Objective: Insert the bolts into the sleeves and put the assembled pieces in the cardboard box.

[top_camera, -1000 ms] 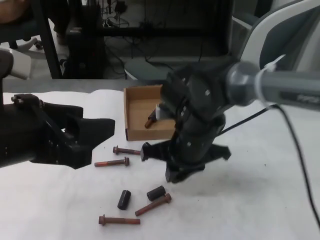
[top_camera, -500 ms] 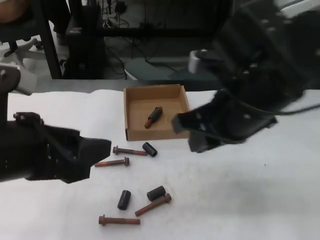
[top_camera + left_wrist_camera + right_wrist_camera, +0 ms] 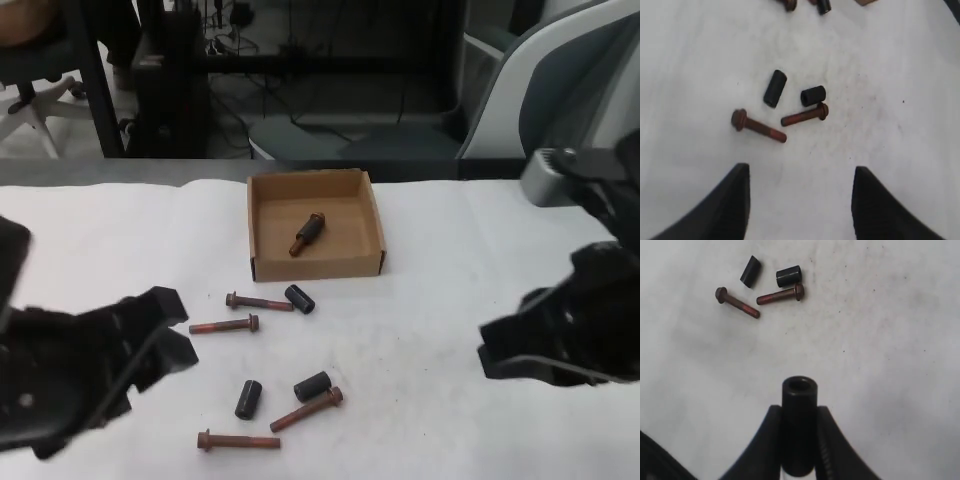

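Observation:
My right gripper (image 3: pixel 798 412) is shut on a black sleeve (image 3: pixel 799 390), whose open bore end sticks out past the fingertips; that arm (image 3: pixel 570 330) hangs over the bench's right side. My left gripper (image 3: pixel 800 210) is open and holds nothing, above the near-left cloth, short of two rusty bolts (image 3: pixel 758 127) (image 3: pixel 805 115) and two black sleeves (image 3: pixel 775 88) (image 3: pixel 813 96). The cardboard box (image 3: pixel 262 225) at the back centre holds one bolt pushed into a sleeve (image 3: pixel 308 233). Two more bolts (image 3: pixel 258 301) (image 3: pixel 224 325) and a sleeve (image 3: pixel 299 298) lie in front of the box.
A white cloth (image 3: pixel 430 300) covers the bench. Chairs and dark stands (image 3: pixel 180 80) are behind its far edge. The cloth between the loose parts and the right arm is bare.
The right arm has swung from over the middle of the bench, by the box, out to the right side. The left arm has drawn back toward the near-left corner.

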